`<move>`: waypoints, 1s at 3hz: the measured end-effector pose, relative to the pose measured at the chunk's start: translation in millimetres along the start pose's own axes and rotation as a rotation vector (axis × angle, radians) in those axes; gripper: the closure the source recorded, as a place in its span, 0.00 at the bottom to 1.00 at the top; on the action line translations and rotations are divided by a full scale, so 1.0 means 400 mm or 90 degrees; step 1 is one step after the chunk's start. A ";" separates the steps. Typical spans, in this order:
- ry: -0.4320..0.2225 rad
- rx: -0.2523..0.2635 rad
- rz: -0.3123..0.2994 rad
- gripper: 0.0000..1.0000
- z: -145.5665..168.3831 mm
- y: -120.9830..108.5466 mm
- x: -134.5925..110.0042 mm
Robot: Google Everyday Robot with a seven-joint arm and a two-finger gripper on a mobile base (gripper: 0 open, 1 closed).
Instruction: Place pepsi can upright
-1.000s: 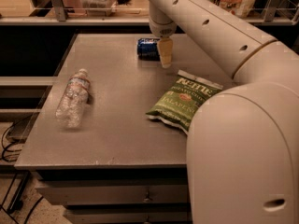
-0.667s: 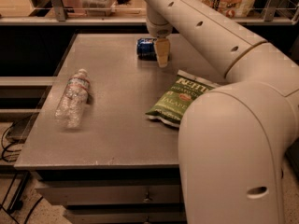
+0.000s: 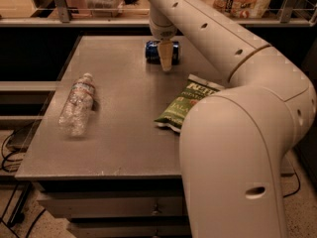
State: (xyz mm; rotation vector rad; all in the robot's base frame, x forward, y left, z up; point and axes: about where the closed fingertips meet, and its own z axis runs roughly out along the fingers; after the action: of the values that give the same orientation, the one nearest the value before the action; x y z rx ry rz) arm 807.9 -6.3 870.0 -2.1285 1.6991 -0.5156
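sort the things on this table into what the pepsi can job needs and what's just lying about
For the job: pepsi can, on its side near the far edge of the table; claw, hanging right in front of the can.
Lying about: water bottle, on its side at left; green chip bag, at right.

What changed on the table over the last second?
The gripper edged slightly left in front of the pepsi can, and the arm's elbow swung left with it. Nothing was visibly grasped or released. The pepsi can, bottle and chip bag stayed put.
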 end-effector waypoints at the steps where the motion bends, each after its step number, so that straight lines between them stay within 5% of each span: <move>1: -0.006 -0.011 0.004 0.18 0.016 0.001 -0.010; 3: -0.011 -0.029 0.018 0.64 0.031 0.010 -0.001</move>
State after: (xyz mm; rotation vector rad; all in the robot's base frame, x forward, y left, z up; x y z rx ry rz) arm 810.5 -5.9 857.4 -2.1316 1.7442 -0.4536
